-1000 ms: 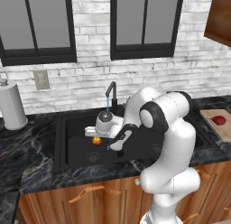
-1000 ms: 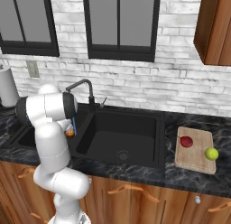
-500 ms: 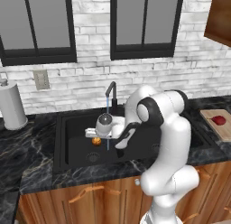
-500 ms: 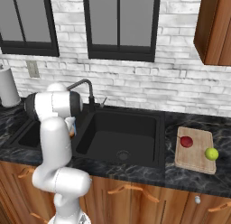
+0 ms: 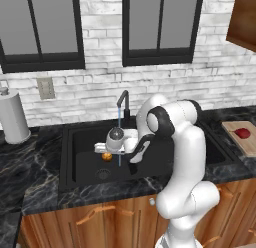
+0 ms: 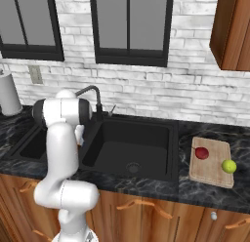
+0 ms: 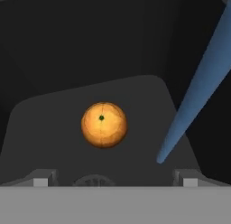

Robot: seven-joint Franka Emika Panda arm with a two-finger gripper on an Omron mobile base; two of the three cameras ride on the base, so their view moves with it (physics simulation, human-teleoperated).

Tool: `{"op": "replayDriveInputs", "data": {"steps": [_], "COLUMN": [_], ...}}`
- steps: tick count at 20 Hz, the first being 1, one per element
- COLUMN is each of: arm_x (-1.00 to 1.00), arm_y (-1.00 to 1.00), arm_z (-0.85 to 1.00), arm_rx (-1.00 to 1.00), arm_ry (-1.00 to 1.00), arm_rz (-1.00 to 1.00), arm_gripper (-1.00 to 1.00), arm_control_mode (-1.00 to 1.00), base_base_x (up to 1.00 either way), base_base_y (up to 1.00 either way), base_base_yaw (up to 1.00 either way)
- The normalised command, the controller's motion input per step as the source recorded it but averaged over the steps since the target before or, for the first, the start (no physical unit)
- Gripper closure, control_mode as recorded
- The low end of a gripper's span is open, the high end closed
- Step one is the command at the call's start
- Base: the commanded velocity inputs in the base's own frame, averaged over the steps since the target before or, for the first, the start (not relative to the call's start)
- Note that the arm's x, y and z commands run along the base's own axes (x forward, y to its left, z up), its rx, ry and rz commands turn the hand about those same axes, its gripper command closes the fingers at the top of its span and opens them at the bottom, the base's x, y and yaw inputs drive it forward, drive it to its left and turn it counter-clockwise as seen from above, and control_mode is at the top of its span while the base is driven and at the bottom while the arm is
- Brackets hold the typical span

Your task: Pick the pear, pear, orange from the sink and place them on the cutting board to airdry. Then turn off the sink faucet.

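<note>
The gripper (image 7: 115, 177) hangs low inside the left basin of the black sink (image 5: 80, 179) with its jaws spread wide and nothing between them. In the hand view the two fingertips (image 7: 41, 179) stand far apart at the bottom edge, and the orange (image 7: 103, 124) lies on the basin floor just ahead of them, roughly centred between the two tips and a little toward the left one, not touching either. Its dark spot faces up. In the left base view the orange (image 5: 106, 156) sits just under the hand, near the middle of the left basin, with the round drain (image 5: 102, 174) nearer the front wall.

A thin blue stream of water (image 5: 119, 137) falls from the black faucet (image 5: 122, 100) and lands on the basin floor just to the right of the orange, clear of the fruit. In the hand view the stream (image 7: 198, 87) slants past the right fingertip.

The basin floor around the orange is bare and flat, with the dark walls rising behind it and at both sides.

Far to the right, on the counter past the right basin, the cutting board (image 6: 211, 173) carries the red pear (image 6: 201, 152) and the yellow-green pear (image 6: 228, 166), side by side but apart.
</note>
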Motion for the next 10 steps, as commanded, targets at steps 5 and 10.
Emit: {"op": "replayDriveInputs", "data": {"steps": [5,10], "arm_x": [0.28,0.27], "arm_y": [0.03,0.07], "arm_z": [-0.11,-0.12], "arm_rx": [0.0,0.0], "arm_ry": [0.01,0.02], "arm_rz": [0.0,0.0], "arm_gripper": [-1.0,-1.0], "arm_control_mode": [-1.0,-1.0], "base_base_x": [0.0,0.0], "base_base_y": [0.0,0.0], "base_base_yaw": [0.0,0.0]}}
